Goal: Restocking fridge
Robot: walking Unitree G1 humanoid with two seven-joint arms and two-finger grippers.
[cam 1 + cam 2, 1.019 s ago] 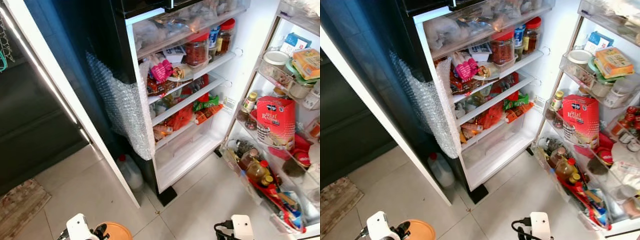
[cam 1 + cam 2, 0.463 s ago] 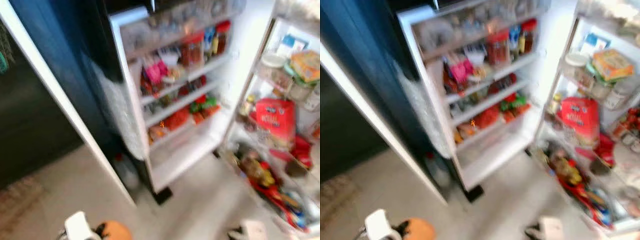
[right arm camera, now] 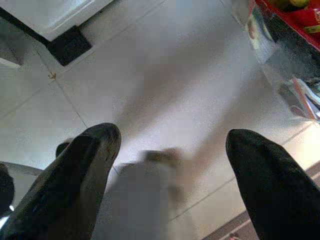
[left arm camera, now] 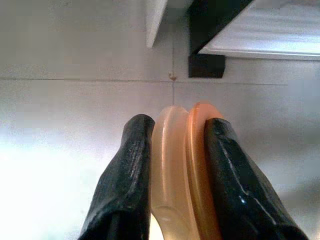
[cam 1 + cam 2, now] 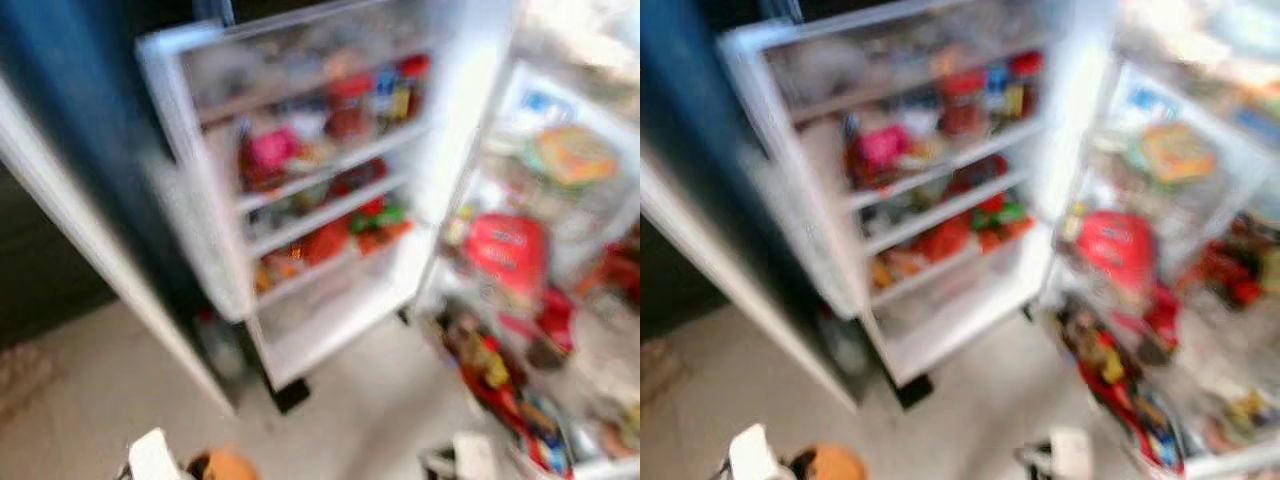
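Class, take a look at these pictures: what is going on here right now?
A humanoid robot stands before an open fridge with crowded shelves and a packed door rack; the head views are blurred. Its left gripper is shut on an orange and translucent rounded object, held low above the tiled floor. The right gripper is open and holds nothing, also low over the floor. Nothing has gone onto a shelf yet.

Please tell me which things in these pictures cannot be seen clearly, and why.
- Fridge shelves: both eye views are motion-blurred, so jars and packets cannot be told apart.
- Door racks: blurred too; no label is readable.
- Orange disc in the left pincer: cut off by the left wrist view's edge and covered by fingers.
- Right pincer: open, with a blurred grey shape below.
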